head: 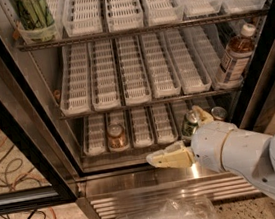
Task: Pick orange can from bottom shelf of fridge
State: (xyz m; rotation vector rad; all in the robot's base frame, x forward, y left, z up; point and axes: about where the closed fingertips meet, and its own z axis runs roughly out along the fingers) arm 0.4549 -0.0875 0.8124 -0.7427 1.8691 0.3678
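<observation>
Down by fridge (pixel 136 179) base, right side: my gripper (pixel 173 134), fingers spread wide, nothing held. Orange can (pixel 115 134) stands on bottom shelf (pixel 142 128), second lane from left, apart from gripper.

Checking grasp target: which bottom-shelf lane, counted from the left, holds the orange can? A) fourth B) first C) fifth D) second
D: the orange can stands in the second lane from the left on the bottom shelf; the gripper, open, is to its lower right, not touching it.
</observation>
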